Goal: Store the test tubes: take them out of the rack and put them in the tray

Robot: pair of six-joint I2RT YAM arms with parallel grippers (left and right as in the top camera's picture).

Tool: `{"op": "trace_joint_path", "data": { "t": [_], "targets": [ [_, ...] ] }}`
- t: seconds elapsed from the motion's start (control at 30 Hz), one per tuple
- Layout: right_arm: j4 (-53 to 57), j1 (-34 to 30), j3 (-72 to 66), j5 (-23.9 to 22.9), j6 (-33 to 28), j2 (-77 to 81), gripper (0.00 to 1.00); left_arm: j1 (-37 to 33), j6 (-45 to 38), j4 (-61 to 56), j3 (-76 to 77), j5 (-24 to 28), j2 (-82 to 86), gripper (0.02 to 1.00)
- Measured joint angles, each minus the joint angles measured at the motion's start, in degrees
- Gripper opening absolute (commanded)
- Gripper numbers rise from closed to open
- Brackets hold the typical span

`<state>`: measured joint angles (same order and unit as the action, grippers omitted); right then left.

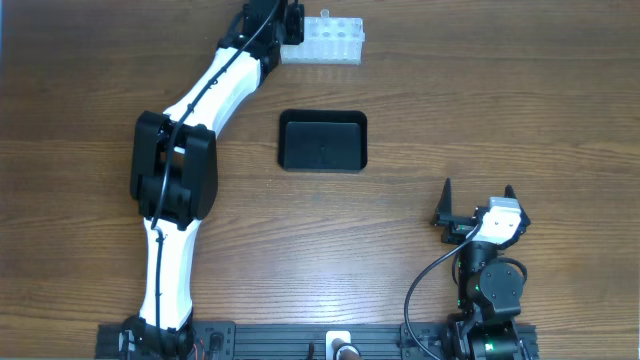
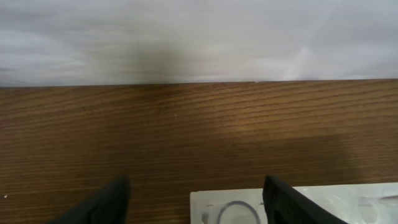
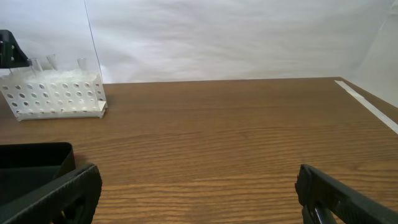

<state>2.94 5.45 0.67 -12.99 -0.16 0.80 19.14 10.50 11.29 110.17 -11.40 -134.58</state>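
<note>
- In the top view, the right arm's black two-finger gripper [image 1: 479, 186] is seen nearest the arm bases, over the brown wood-grain table [image 1: 540, 90], well apart from the task's things.
- In the right wrist view, this right gripper [image 3: 198, 174] is seen spread wide, and nothing is held between its fingers.
- Farther up the table, near the middle, the shallow black rectangular plastic tray [image 1: 322, 142] is found; no tubes are seen in it. Its corner [image 3: 34, 155] is seen just past one right finger.
- Beyond the tray, close to the far edge of the table, the white translucent perforated test-tube rack [image 1: 325, 45] is placed, apart from the tray.
- Clear test tubes [image 3: 82, 63] are seen upright in the rack [image 3: 56, 96], their tops above its upper face; their number cannot be told.
- The left arm's black gripper [image 1: 292, 28] is placed at the rack's left end.
- In the left wrist view, the left gripper [image 2: 196, 182] is shown wide open, with the rack's end [image 2: 311, 202] between its fingers and nothing gripped.
- A plain white backdrop [image 3: 249, 37] is seen behind the table.
</note>
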Motion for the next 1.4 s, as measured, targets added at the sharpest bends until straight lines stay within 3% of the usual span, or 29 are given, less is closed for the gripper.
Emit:
{"op": "trace_joint_path", "data": {
  "t": [0.23, 0.47, 0.93, 1.4],
  "targets": [
    [0.0, 0.0, 0.0, 0.0, 0.0, 0.0, 0.993, 0.6, 0.0, 0.0, 0.0, 0.0, 0.0, 0.500],
    [0.0, 0.0, 0.0, 0.0, 0.0, 0.0, 0.993, 0.8, -0.1, 0.0, 0.0, 0.0, 0.0, 0.266],
    [0.0, 0.0, 0.0, 0.0, 0.0, 0.0, 0.993, 0.8, 0.0, 0.0, 0.0, 0.0, 0.0, 0.117],
    [0.0, 0.0, 0.0, 0.0, 0.0, 0.0, 0.993, 1.1, 0.0, -0.4, 0.0, 0.0, 0.0, 0.108]
  ]
}}
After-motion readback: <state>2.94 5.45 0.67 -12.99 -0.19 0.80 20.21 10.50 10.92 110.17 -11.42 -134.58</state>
